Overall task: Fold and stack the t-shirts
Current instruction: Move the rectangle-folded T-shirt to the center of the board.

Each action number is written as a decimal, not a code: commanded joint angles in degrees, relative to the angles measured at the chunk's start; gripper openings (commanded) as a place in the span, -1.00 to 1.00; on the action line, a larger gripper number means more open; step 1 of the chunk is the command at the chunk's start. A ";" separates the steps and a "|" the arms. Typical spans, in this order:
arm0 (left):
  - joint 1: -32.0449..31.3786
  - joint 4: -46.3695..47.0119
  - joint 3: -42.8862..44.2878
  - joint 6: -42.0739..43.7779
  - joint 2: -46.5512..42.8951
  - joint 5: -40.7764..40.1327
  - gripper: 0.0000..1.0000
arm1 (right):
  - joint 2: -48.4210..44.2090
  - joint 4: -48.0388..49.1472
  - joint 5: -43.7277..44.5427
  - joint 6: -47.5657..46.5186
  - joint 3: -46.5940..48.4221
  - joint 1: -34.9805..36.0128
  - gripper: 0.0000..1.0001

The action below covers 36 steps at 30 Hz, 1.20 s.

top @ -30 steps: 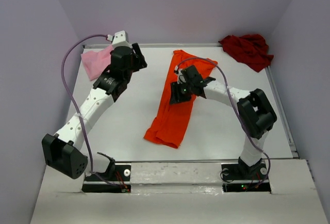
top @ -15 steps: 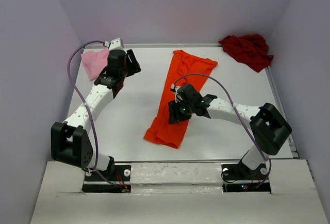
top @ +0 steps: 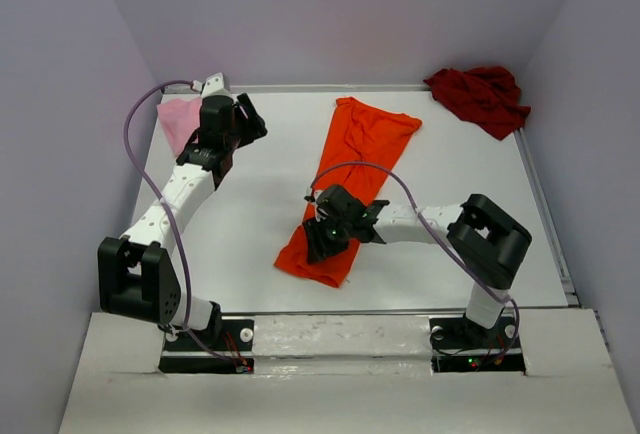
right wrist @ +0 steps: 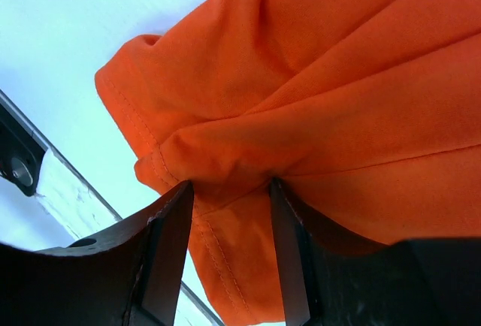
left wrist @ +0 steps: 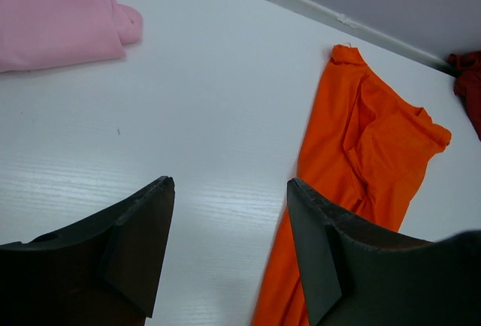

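My right pincer [right wrist: 230, 187] touches the orange t-shirt [top: 355, 159] but doesn't hold it: the cloth close to its hem lies under my two fingers, which stand part open. This shirt lies long and slim in the middle of the white table [top: 250, 214], running from the far side toward my bases, and I touch it at its near end. My left pincer [left wrist: 229, 182] is wide and holds nothing. It hangs over bare table, between the pink t-shirt [top: 178, 119] at the far left corner and the orange one. The dark red t-shirt [top: 480, 94] lies crumpled at the far right corner, well apart from both pincers.
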 commanded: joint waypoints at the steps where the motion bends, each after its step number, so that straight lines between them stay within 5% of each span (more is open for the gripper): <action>1: 0.10 2.36 -0.13 0.25 -2.39 0.62 0.42 | 2.20 3.51 -0.75 1.25 -0.44 1.20 0.03; 14: 0.97 2.10 0.14 0.25 -2.22 1.42 0.43 | -8.95 4.05 -0.50 5.38 -18.08 2.25 0.03; 23: 1.59 2.27 0.22 -0.28 -1.69 2.91 0.43 | -26.70 -9.21 6.09 7.49 -24.08 2.25 0.04; 30: 1.68 2.62 -0.30 -0.36 -1.78 3.44 0.43 | -33.30 -11.87 9.09 5.31 -18.91 2.25 0.06; 36: 1.68 2.97 -0.65 -0.36 -1.69 4.23 0.43 | -28.41 -13.09 19.26 -1.11 -0.65 2.25 0.08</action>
